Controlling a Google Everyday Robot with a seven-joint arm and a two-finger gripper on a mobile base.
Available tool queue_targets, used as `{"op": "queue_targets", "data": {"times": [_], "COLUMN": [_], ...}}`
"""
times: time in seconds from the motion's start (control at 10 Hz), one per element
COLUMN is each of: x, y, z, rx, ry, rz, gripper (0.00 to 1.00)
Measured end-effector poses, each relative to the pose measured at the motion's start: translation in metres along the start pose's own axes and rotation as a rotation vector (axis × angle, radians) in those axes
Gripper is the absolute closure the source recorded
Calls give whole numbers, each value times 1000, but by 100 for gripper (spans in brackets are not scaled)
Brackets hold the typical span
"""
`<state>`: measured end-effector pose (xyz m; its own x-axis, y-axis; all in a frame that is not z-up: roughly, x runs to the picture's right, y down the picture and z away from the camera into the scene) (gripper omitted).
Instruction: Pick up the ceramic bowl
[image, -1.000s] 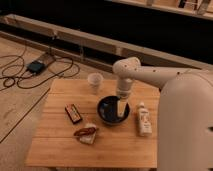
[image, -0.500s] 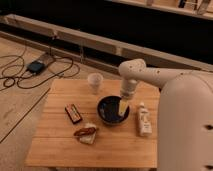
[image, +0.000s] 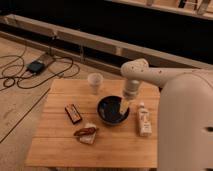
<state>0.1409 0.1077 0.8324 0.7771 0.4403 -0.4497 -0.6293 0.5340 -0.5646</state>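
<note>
The ceramic bowl (image: 111, 111) is a round, shallow, dark navy-black bowl near the middle of the small wooden table (image: 55, 145). My white arm reaches in from the right, and my gripper (image: 123, 107) points down at the bowl's right rim, with pale fingers (image: 122, 105) at or just inside the rim. The bowl rests on the table.
A small pale cup (image: 94, 82) stands behind the bowl to the left. A dark bar-shaped packet (image: 73, 113) lies at the left, a wrapped snack (image: 86, 133) at the front left, and a white bottle (image: 144, 121) lies to the right of the bowl. Cables lie on the floor at the left.
The arm has shifted slightly to the right and the gripper has come down towards the bowl's right rim. The bowl has not moved.
</note>
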Motion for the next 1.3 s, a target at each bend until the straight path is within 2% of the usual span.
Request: {"op": "queue_targets", "data": {"times": [0.2,0.7,0.9,1.1,1.3], "x": [3,11,17,18,17], "y": [4,4,-1,-5,-4], "z": [0,-2,-4,-7,-8], "rx": [-5,-21,-8,14,20], "ry": [2,-43,-73,-102,-109], "rz": [72,238,320,368,378], "gripper": [20,20,20,20,20]}}
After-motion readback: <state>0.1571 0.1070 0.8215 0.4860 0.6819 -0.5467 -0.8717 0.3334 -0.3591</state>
